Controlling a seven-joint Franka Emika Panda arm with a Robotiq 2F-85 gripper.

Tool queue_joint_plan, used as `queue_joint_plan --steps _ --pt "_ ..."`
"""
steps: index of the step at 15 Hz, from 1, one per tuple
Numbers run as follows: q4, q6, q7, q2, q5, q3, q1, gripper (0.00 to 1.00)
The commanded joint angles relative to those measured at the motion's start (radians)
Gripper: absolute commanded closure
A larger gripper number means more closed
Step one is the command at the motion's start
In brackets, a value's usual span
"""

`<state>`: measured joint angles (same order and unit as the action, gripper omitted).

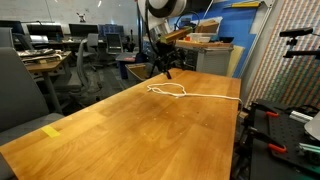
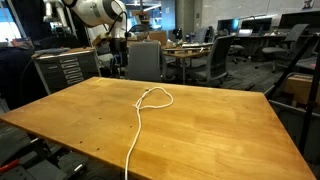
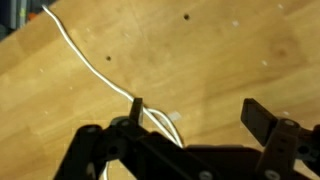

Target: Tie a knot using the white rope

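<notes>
The white rope [image 1: 190, 95] lies on the wooden table [image 1: 130, 130], with a small loop [image 2: 155, 97] at its far end and a long tail running toward the near edge [image 2: 132, 150]. In both exterior views my gripper [image 1: 163, 68] hangs a little above the table near the loop, at the far side [image 2: 122, 60]. In the wrist view the gripper [image 3: 197, 110] stands open, with nothing between the fingers. The rope [image 3: 85, 50] runs diagonally across the wood. Two strands pass just beside the left finger [image 3: 137, 108] and go out of sight under the gripper body.
A yellow tag [image 1: 50, 130] lies near one table corner. Office chairs [image 2: 147, 60] and desks stand beyond the far edge. Red-handled equipment [image 1: 270, 115] sits beside the table. Small white specks [image 3: 176, 116] dot the wood by the rope.
</notes>
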<state>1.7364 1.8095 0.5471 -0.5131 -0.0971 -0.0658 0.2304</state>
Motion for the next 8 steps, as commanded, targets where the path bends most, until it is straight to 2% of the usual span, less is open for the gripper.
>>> queue_joint_plan --steps 1,4,5,8 --pt "0.045 -0.004 0.004 0.014 -0.017 0.012 -0.022 0.00" --pt "0.105 -0.004 -0.004 0.038 -0.022 0.007 -0.041 0.00" --pt "0.153 0.066 -0.105 0.088 -0.029 0.031 -0.048 0.00" --pt "0.252 0.164 -0.193 0.194 -0.010 0.054 -0.064 0.00"
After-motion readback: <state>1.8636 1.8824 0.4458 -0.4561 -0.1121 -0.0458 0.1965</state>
